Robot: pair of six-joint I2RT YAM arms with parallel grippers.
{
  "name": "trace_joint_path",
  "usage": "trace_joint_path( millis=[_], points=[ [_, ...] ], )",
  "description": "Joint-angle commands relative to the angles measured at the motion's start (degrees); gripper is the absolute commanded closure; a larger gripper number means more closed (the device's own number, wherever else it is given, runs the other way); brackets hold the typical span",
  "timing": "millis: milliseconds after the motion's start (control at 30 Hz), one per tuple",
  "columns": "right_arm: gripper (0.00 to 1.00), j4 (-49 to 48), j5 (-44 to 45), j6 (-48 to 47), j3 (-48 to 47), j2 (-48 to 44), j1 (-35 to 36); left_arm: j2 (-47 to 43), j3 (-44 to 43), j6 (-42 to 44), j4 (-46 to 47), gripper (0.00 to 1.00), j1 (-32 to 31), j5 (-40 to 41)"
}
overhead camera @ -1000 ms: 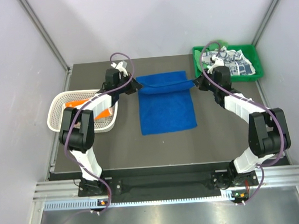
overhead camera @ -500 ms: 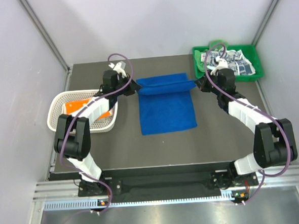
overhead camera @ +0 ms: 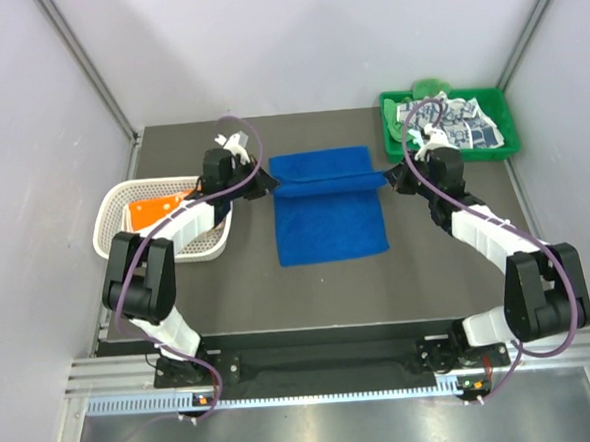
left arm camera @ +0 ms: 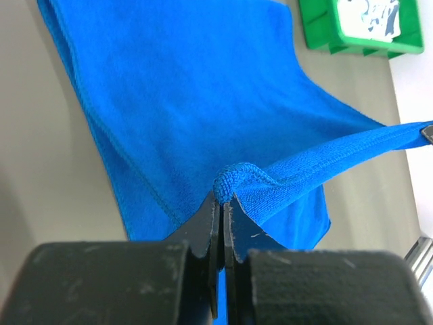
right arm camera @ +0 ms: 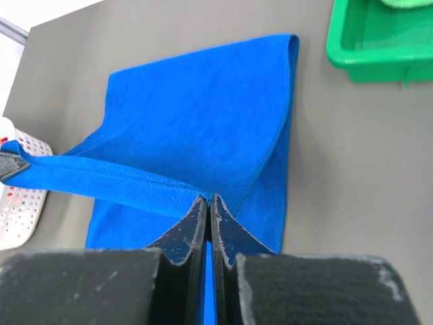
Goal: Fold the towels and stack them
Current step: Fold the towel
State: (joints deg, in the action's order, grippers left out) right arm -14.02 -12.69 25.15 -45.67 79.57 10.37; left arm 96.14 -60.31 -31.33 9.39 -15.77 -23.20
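Observation:
A royal blue towel (overhead camera: 330, 211) lies on the dark table. Its far edge is lifted and stretched taut between my two grippers. My left gripper (overhead camera: 270, 188) is shut on the left corner of that edge (left arm camera: 233, 179). My right gripper (overhead camera: 387, 177) is shut on the right corner (right arm camera: 203, 198). The lifted edge hangs above the towel's far part. An orange towel (overhead camera: 154, 207) lies in the white basket (overhead camera: 115, 228). A blue-grey patterned white towel (overhead camera: 459, 121) lies in the green tray (overhead camera: 511, 148), with a bright green towel (overhead camera: 429, 87) at its far edge.
The white lattice basket stands at the table's left edge beside my left arm. The green tray stands in the far right corner, also seen in the left wrist view (left arm camera: 325, 40) and the right wrist view (right arm camera: 365, 64). Grey walls close in the back and sides.
Both grippers have moved toward the near side with the lifted far edge of the blue towel, carrying it over the towel's far part. The fold has advanced.

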Motion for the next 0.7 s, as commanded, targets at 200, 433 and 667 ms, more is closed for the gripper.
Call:
trace_joint_path(
  millis=[200, 433, 667],
  points=[
    [1.00, -3.2, 0.7, -0.4, 3.7, -2.1, 0.7, -2.6, 4.5, 0.5, 4.2, 1.00, -0.8, 0.8],
    [1.00, -3.6, 0.6, -0.1, 4.0, -1.3, 1.1, -2.2, 5.4, 0.3, 4.9, 1.00, -1.0, 0.4],
    [1.00, -0.8, 1.3, -0.6, 2.4, -4.8, 1.1, -5.9, 4.3, 1.4, 2.0, 1.00, -1.0, 0.8]
  ],
)
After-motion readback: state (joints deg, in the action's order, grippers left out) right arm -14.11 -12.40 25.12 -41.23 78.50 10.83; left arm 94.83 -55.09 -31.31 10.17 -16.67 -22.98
